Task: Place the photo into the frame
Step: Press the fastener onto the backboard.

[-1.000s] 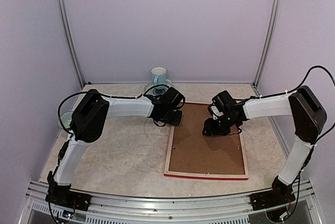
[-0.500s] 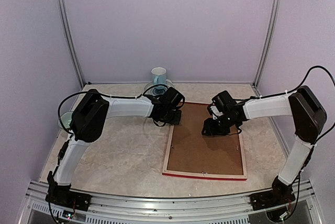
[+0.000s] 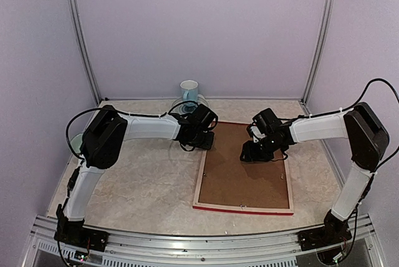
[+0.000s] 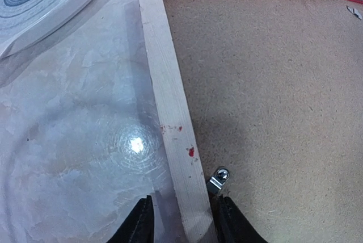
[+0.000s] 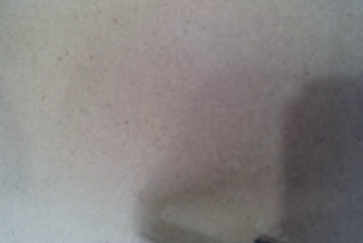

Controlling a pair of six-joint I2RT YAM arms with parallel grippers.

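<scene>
The frame (image 4: 167, 112) lies flat and face down on the surface. Its pale wood back is up and a red edge shows. Its long sides seem to run away from the arms. A brown board (image 3: 246, 167) fills the frame's middle. The photo is not in sight. It may be under the board, but I cannot tell. A mug (image 3: 189, 88) stands just past the frame's far left corner.

The left fingers (image 4: 142, 227) are at the frame's left long side, close to its far corner. They are part way open, with one on each side of the wood strip. There is a small gap on the outer side, so they do not squeeze the frame and they hold nothing. A little metal clip (image 4: 218, 178) sits on the inner side of that strip, right by the inner finger.

The right fingers (image 3: 257, 152) are over the board, in the frame's far right part. Their camera shows only blurry greyish beige, so I cannot tell how far open they are.

I think the next move turns on the clip. It lies just inward of the left fingers, so the left arm is the nearer one. A small shift toward the frame's middle would reach it.
</scene>
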